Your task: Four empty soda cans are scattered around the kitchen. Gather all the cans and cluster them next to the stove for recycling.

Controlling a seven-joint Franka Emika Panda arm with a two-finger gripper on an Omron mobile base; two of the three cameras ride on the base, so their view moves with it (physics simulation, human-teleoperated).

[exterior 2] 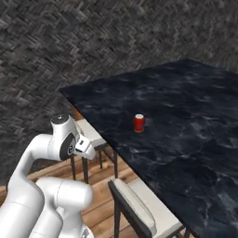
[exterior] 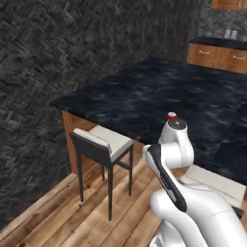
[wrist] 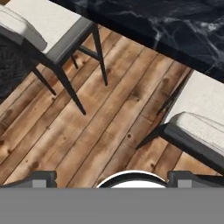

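One red soda can (exterior 2: 139,123) with a silvery top stands upright on the black marble island counter (exterior 2: 186,107), a little in from its near edge. In the left base view only the can's top (exterior: 171,116) peeks over the arm's upper joint. My gripper (wrist: 112,178) hangs in front of the island, short of the can and above the counter's height, and points down at the wooden floor. Its fingertips (wrist: 43,178) stand wide apart, open, with nothing between them. The stove is out of view.
Two dark-framed chairs with pale cushions (exterior: 103,144) (exterior: 217,181) are tucked against the island's near side, with the arm between them. Plank floor (wrist: 109,113) lies below. A dark herringbone wall (exterior: 58,48) closes the left. Wooden cabinets (exterior: 217,55) stand far back right.
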